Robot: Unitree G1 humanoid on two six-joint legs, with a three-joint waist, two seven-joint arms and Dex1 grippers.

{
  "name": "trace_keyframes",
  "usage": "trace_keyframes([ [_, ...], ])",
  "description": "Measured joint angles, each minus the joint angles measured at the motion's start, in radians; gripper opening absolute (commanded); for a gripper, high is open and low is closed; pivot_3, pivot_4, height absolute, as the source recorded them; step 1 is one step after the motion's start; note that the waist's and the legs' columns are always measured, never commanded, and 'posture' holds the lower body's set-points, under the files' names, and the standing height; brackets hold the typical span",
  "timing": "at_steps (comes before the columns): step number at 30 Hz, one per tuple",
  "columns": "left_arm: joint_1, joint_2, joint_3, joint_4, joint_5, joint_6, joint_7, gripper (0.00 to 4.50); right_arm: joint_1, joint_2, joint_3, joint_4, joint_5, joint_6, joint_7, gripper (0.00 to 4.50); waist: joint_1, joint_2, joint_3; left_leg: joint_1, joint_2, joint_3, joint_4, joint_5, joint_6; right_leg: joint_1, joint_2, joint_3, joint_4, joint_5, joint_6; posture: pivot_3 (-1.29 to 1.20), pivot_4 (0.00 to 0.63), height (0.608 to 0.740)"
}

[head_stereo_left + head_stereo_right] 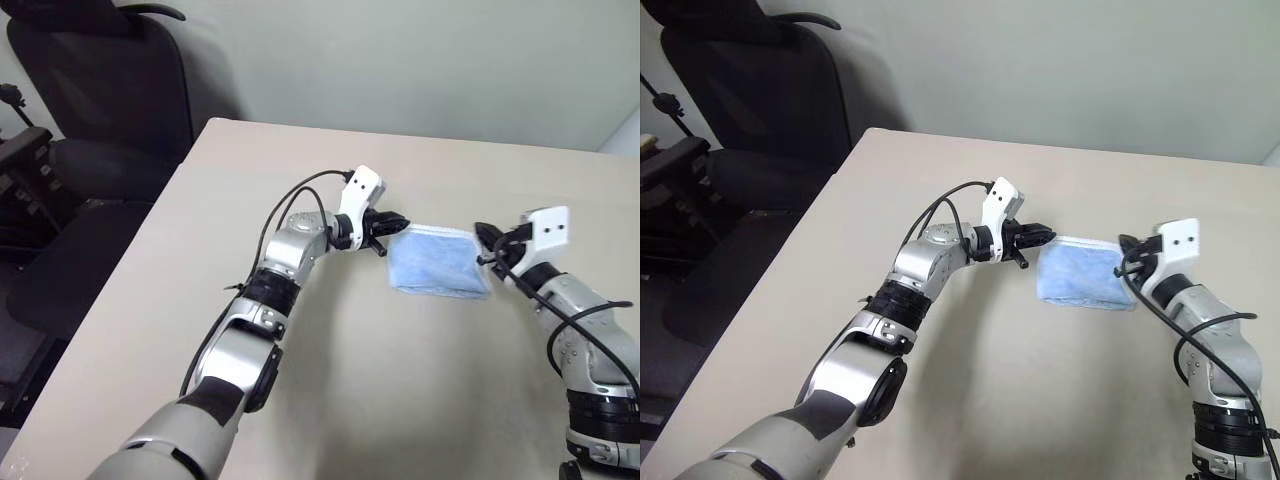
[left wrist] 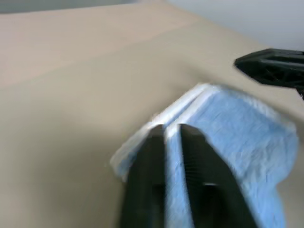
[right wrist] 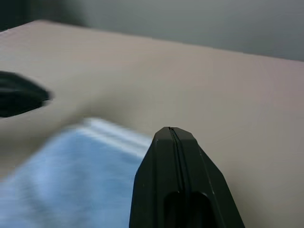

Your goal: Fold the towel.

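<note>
While we are looking down over the tan bench [image 1: 420, 400], the towel [image 1: 437, 262] is lying on it as a small light-blue bundle between our two hands, with its white edging running along the far side. Our left hand [image 1: 398, 222] is reaching in from the left, and its two black fingers [image 2: 156, 166] are sitting pressed together over the towel's far-left corner; in the left wrist view a strip of white edging is showing in the narrow gap between them, so we are probably pinching that edge, though the blur is keeping us from being sure how much cloth is caught. Our right hand [image 1: 484, 238] is hovering just beside the towel's right end, its fingers [image 3: 173, 156] pressed tightly together with nothing between them, and we are not seeing it touch the cloth. A black office chair [image 1: 110, 110] is standing beyond the bench's far-left corner, against the pale wall [image 1: 420, 60].
</note>
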Motion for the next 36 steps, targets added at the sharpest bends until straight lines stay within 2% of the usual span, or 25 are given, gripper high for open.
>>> trace_keyframes([
  [7, 0.014, -0.055, -0.065, 0.132, 0.094, -0.068, 0.019, 0.05, -0.008, 0.001, 0.115, 0.179, -0.078, 0.014, 0.025, 0.0, 0.001, 0.0, 0.0, 0.001, 0.0, 0.0, 0.004, -0.001, 0.002, 0.001, -0.001, -0.001, 0.0, 0.004, 0.0, 0.0, 0.15, 0.74],
  [11, 0.011, -0.07, -0.08, 0.228, 0.153, -0.12, 0.061, 0.05, -0.01, 0.011, 0.12, 0.217, -0.108, -0.027, 0.026, 0.0, -0.001, 0.001, 0.0, 0.005, 0.001, 0.0, 0.002, 0.0, 0.002, 0.005, 0.0, -0.001, 0.0, 0.005, -0.001, 0.0, 0.15, 0.74],
  [16, 0.033, -0.074, -0.036, 0.237, 0.135, -0.146, 0.054, 0.05, 0.012, 0.013, 0.12, 0.213, -0.125, -0.068, 0.029, 0.0, 0.0, 0.001, 0.0, 0.005, 0.0, 0.0, 0.003, -0.001, 0.002, 0.005, 0.0, -0.001, 0.0, 0.006, 0.0, 0.0, 0.15, 0.74],
  [19, 0.067, -0.061, 0.005, 0.169, 0.101, -0.12, 0.043, 0.0, 0.032, 0.012, 0.103, 0.17, -0.1, -0.051, 0.039, 0.61, 0.0, 0.001, 0.0, 0.004, 0.0, 0.001, 0.002, 0.0, 0.002, 0.004, 0.0, -0.001, 0.0, 0.006, 0.0, 0.0, 0.15, 0.74],
  [22, 0.163, 0.04, 0.094, -0.05, 0.023, -0.036, 0.04, 0.0, 0.073, -0.023, 0.016, 0.036, -0.005, 0.038, 0.059, 1.6, -0.01, 0.001, 0.0, 0.004, 0.0, 0.003, 0.0, 0.003, -0.002, 0.002, 0.002, -0.001, 0.0, 0.005, 0.0, 0.0, 0.15, 0.74],
  [25, 0.246, 0.137, 0.152, -0.205, 0.008, 0.022, 0.067, 0.0, 0.083, -0.067, -0.089, -0.004, 0.035, 0.101, 0.055, 2.65, -0.016, 0.001, 0.0, 0.006, 0.001, 0.004, -0.001, 0.004, -0.002, 0.002, 0.003, -0.001, 0.0, 0.004, 0.0, 0.0, 0.15, 0.74],
  [30, 0.36, 0.197, 0.205, -0.345, -0.007, 0.108, 0.127, 0.0, 0.08, -0.071, -0.108, -0.001, 0.046, 0.149, 0.047, 4.41, -0.01, 0.001, 0.0, 0.005, 0.001, 0.001, -0.002, 0.004, -0.001, -0.002, 0.001, 0.0, 0.0, 0.004, -0.001, 0.0, 0.15, 0.74],
  [36, 0.4, 0.251, 0.255, -0.43, -0.036, 0.15, 0.169, 0.0, -0.026, -0.033, -0.115, 0.192, 0.051, 0.229, 0.004, 4.46, -0.012, 0.001, 0.0, 0.005, 0.001, 0.001, -0.007, 0.005, -0.001, -0.001, 0.001, -0.001, 0.001, 0.007, -0.005, 0.0, 0.15, 0.74],
])
